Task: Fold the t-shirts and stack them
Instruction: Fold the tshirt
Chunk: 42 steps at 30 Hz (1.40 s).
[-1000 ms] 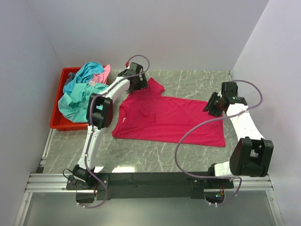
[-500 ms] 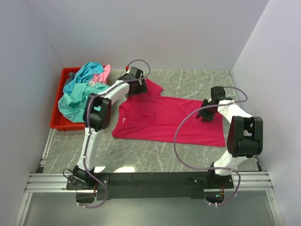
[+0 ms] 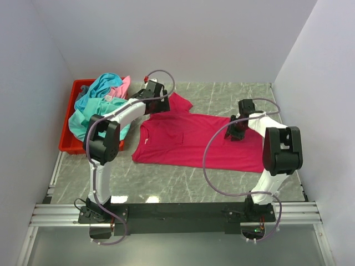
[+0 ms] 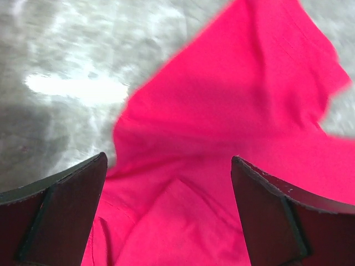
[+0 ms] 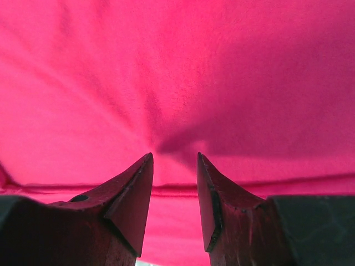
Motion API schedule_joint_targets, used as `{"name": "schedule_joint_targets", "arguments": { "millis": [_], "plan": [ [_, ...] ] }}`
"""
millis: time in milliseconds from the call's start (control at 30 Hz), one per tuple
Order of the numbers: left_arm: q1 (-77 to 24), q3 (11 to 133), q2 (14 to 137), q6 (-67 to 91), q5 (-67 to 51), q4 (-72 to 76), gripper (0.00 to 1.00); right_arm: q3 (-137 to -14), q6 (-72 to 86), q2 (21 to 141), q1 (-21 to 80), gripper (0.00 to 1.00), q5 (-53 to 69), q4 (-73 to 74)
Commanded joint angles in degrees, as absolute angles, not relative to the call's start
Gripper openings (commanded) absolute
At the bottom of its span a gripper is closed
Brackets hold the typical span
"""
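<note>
Magenta-red t-shirt [image 3: 194,141] lies spread flat mid-table, collar toward the left, hem toward the right. Its near edge runs fairly straight. A wide strip of bare table [image 3: 183,183] lies between that edge and the arm bases. A narrower bare strip lies beyond the far edge, up to the back wall. The far sleeve [image 3: 180,103] juts out toward the back, its edge lifted and creased.

Left gripper [image 3: 158,106] hangs over the base of that sleeve, beside the collar. Its fingers are spread wide with nothing between them. In the wrist view the sleeve's edge cuts diagonally across, with bare marble-patterned surface to the upper left.

Right gripper [image 3: 233,133] sits low on the shirt's far right part, just inside the far edge. Its fingers are part-way apart and a gap shows between the tips. In the wrist view the cloth fills the frame and a pucker runs into that gap. A seam line [image 5: 310,180] crosses just below the tips.

Red bin [image 3: 69,145] stands against the left wall, apart from the spread shirt. Teal shirts [image 3: 89,119] are heaped in it and spill over its right rim. A light pink shirt [image 3: 123,86] shows at the back of the heap.

Walls close in on the left, back and right. Bare surface shows between the hem and the right wall.
</note>
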State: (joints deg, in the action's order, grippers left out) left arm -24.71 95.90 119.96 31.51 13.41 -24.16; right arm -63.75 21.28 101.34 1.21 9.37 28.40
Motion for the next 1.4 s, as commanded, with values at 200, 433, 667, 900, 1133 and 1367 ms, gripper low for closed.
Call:
{"name": "schedule_joint_targets", "arguments": {
  "millis": [200,433,667,900,1133,1367],
  "plan": [
    [-28.21,82.99,115.75,25.49,-4.02,-17.05,0.99,-64.16,19.69,103.89,3.69,0.44,6.86,28.56],
    [-28.39,74.37,115.05,23.55,-4.75,-17.93,0.99,-61.09,19.95,102.13,5.27,0.43,5.8,30.67],
    [-28.39,64.87,109.25,26.53,-2.99,-17.84,0.99,-58.19,20.39,98.71,6.24,0.43,4.92,33.57],
    [-28.56,58.11,103.9,29.18,-2.28,-18.9,0.99,-54.85,21.35,95.1,7.12,0.43,5.18,35.07],
    [-29.44,57.21,102.04,28.21,-3.43,-19.77,0.99,-53.79,21.8,93.6,7.82,0.43,5.63,35.68],
    [-29.53,74.04,105.1,28.65,-0.36,-26.26,0.99,-61.25,20.57,94.13,7.74,0.44,2.82,38.75]
  ]
}}
